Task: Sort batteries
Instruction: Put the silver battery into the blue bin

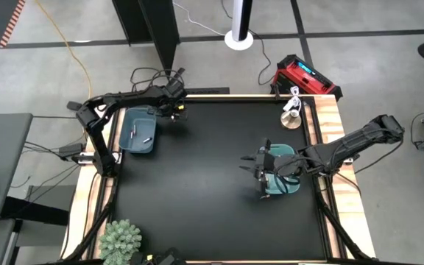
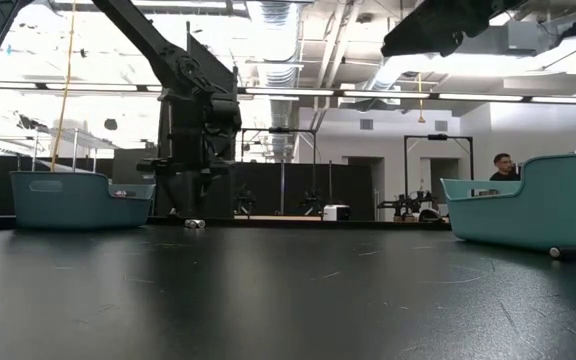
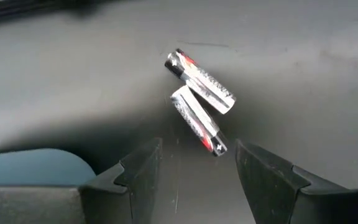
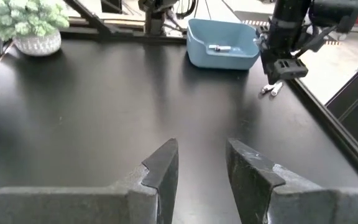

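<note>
A black table [image 1: 197, 184] with pale wooden edging is set on a grey concrete floor [image 1: 43, 66] marked by dark lines. A red case [image 1: 306, 76] and a white round stand base [image 1: 239, 38] are seen behind the table. A small potted plant [image 1: 121, 240] is placed at the table's front corner. In the low view, an open ceiling with ducts [image 2: 278, 45], white walls and what appears to be a seated person [image 2: 503, 168] are shown.

Glossy metallic batteries [image 3: 199, 99] lie on the matt black table [image 3: 303, 68].
</note>
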